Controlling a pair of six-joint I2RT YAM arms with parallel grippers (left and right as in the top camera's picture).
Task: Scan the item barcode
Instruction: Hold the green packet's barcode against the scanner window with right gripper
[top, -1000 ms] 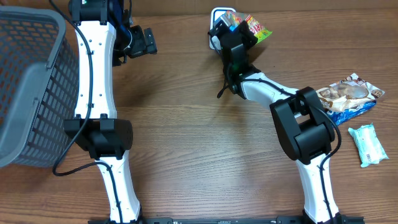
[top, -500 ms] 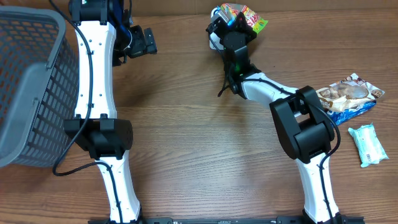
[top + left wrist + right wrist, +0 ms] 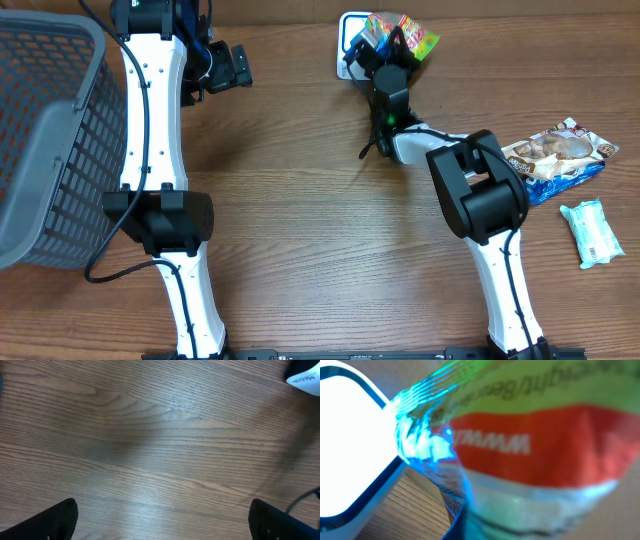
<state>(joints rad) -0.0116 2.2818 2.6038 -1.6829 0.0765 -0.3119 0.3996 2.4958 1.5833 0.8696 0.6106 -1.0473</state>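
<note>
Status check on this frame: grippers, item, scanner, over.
Left gripper open, idle above the table. Right gripper shut on snack packet, held at the white scanner. Nothing in the way.

Wood-grain table [image 3: 150, 435] fills frame. Left gripper [image 3: 164, 521]: dark fingertips at lower left and lower right corners, wide apart. White lettered object [image 3: 306, 376] cut off at upper right corner. Dark cable [image 3: 306, 500] at right edge.

The brown wooden table [image 3: 300, 200] carries a grey mesh basket [image 3: 50, 130] at its left side and a flat white scanner [image 3: 346, 30] at the far middle. At the right a biscuit packet [image 3: 555, 148] lies partly over a blue packet [image 3: 560, 182], and nearer, apart from them, lies a small pale green packet [image 3: 592, 232].
</note>
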